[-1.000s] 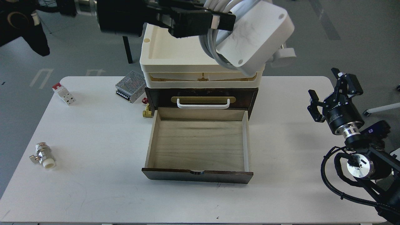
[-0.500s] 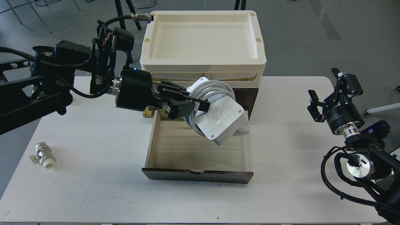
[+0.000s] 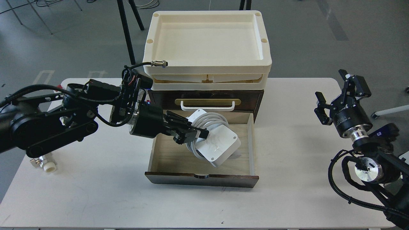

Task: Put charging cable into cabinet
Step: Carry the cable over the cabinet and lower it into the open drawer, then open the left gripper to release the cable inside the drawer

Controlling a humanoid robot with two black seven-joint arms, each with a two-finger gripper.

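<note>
The charging cable (image 3: 220, 146) is a flat white adapter with a pale cord looped around its middle. My left gripper (image 3: 194, 135) is shut on it and holds it tilted over the open pale-wood drawer (image 3: 169, 156) of the dark-brown cabinet (image 3: 258, 99); whether it touches the drawer floor I cannot tell. The cabinet's upper drawer with its white handle (image 3: 207, 106) is closed. My right gripper (image 3: 338, 91) is open and empty, raised at the table's right edge, far from the cabinet.
Cream plastic trays (image 3: 207, 48) are stacked on the cabinet. A metal valve fitting (image 3: 44, 164) lies at the left, partly behind my left arm. The drawer front (image 3: 201, 179) juts toward the table's front. The white table (image 3: 287, 159) spans the view.
My left arm came down from high above the trays and lowered the charging cable toward the open drawer. The arm now hides the things at the table's back left. The right arm stayed still.
</note>
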